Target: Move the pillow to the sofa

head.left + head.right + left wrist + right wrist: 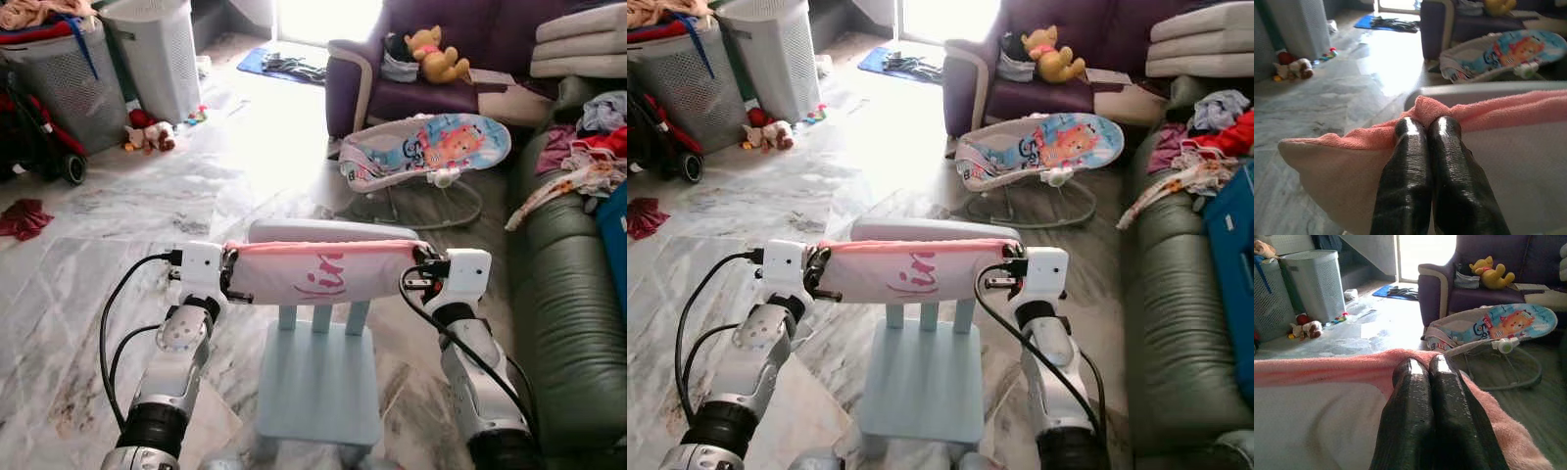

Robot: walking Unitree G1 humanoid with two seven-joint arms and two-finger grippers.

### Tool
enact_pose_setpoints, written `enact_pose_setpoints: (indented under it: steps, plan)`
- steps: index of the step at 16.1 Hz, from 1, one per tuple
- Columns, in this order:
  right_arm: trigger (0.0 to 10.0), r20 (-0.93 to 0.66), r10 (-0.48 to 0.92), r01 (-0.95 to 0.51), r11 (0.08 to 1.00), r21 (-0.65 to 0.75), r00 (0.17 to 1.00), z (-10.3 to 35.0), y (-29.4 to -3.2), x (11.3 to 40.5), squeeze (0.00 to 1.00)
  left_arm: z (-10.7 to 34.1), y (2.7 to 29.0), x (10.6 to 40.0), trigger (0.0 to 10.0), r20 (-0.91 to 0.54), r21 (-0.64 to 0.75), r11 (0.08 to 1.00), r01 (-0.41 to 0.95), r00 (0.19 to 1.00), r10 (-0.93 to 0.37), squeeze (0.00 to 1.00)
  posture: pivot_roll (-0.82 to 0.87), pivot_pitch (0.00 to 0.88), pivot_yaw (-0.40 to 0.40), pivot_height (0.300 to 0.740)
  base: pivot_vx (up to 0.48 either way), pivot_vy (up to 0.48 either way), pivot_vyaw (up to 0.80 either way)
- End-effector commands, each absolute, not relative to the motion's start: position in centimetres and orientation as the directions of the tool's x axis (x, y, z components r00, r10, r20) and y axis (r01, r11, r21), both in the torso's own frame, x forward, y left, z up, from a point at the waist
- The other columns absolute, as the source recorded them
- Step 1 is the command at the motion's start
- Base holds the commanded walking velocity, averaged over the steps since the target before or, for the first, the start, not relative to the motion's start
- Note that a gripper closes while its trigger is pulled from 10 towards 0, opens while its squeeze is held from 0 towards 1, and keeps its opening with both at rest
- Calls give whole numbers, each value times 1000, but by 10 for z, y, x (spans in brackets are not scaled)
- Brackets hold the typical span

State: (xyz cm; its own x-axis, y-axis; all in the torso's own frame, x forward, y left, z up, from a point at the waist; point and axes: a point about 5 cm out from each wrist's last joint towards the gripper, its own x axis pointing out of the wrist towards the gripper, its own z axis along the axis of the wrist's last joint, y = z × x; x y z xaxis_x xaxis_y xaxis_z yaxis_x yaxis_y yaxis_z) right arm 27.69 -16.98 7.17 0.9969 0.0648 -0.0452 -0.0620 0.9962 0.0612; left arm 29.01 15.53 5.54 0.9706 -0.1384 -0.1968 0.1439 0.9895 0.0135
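A dark green leather sofa [563, 323] lies along the robot's right. A small pale blue wooden chair [318, 377] stands ahead on the marble floor [118, 264]. Above its backrest hangs the white pillow with a pink terry edge [323, 272], its ends clenched by the left hand [227, 274] and right hand [416, 277].

A pale blue chair [318, 377] stands on the marble. Beyond it sits a baby bouncer [431, 152], and farther back what looks like a yellow bear [438, 54]. Two hampers [157, 54] stand far left of the chair.
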Motion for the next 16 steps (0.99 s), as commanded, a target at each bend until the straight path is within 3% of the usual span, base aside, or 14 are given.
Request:
enact_pose_setpoints:
  steps: [1, 3, 16]
  plan:
    - [10000, -29, 17, -15, 998, 63, 999, 77, -181, 277, 0, 59, 162, 290, 10000, -192, 20, 992, 121, 975, -115, 0, -31, 0, -15, 740, -337, 0, -694]
    - [10000, -33, 15, -13, 998, 64, 999, 76, -181, 275, 0, 58, 161, 289, 10000, -196, 19, 992, 125, 973, -119, 0, -31, 0, -14, 740, -339, 0, -547]
    - [10000, -54, 4, 0, 998, 61, 999, 73, -183, 275, 0, 56, 162, 288, 10000, -222, 22, 991, 130, 967, -122, 0, -31, 0, -16, 740, -389, 0, 0]
